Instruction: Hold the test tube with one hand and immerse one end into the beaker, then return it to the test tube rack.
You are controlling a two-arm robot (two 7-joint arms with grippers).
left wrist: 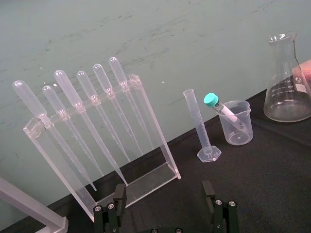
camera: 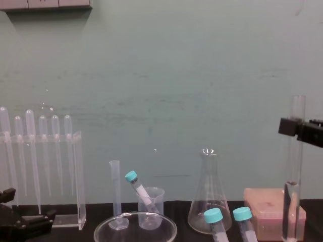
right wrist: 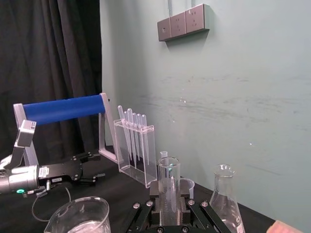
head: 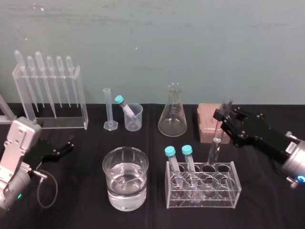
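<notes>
Nearest you, one beaker (head: 125, 179) is sitting part full of clear liquid. Just to its right, the clear test tube rack (head: 229, 190) is holding two teal-capped tubes (head: 170, 160). The test tube (head: 215, 143) is leaning slightly, with its lower end just above the rack. Your right gripper (head: 220, 116) is clenching that tube near its top, a finger on either side of the glass. You are not getting a clear look at how far above the rack the tube is, since it is clear glass against clear plastic, and the chest view is cutting off its bottom. Your left gripper (head: 64, 147) is resting on the table well to the left, fingers spread, grasping nothing. Farther back are standing one pink box (head: 207, 125), one conical flask (head: 172, 117), one small cup (head: 135, 120) carrying a third capped tube (head: 125, 107), one graduated cylinder (head: 108, 109) and six pipettes (head: 49, 81) in their stand (head: 82, 102).
</notes>
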